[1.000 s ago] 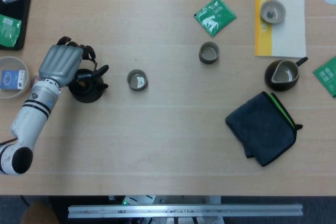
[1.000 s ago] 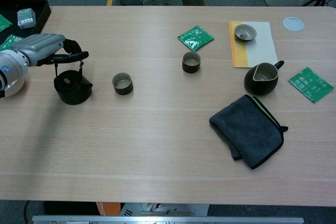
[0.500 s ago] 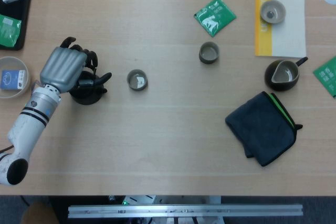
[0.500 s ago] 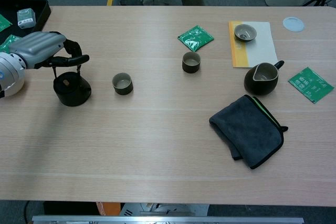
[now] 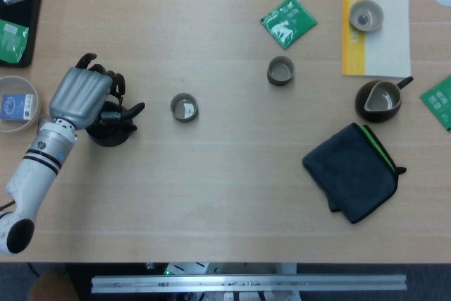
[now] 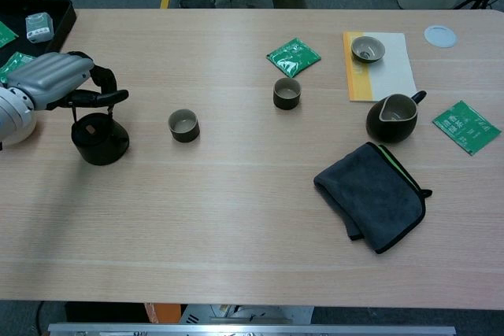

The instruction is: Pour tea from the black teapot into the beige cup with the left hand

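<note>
- So the black teapot (image 6: 100,140) sits on the surface (image 6: 236,194) at the far left, and we're using it as our landmark for everything else.
- The left robot hand (image 6: 57,78) hangs right over the teapot with its fingers curled around the wire handle on top. In the chest view it looks like a hook-style grasp on that handle, which makes sense if you want the pot to swing and tip for a pour. Whether the pot's base is on the surface or just off it, we honestly can't tell.
- The right robot hand doesn't show in either view.
- The nearest cup (image 6: 183,125) is a short way to the right of the teapot. It's low and has a pale inside, so we'd guess that's the beige cup, and it's parked there to keep the pour short. The head view shows something light at its bottom, but we can't say if that's liquid or just glare.
- Further right of the teapot there's a second cup (image 6: 287,93), darker outside, which looks empty as far as we can see.
- Way off to the right of the teapot: a dark pitcher (image 6: 393,118) with a pale inside, and a small bowl (image 6: 368,48) sitting on a white-and-yellow mat (image 6: 390,76). Neither shows obvious contents.
- On the other side of the teapot, in the head view, a clear tub (image 5: 15,103) holds a blue packet.
- Our take: the pour hasn't started, the teapot needs to travel right first.
</note>
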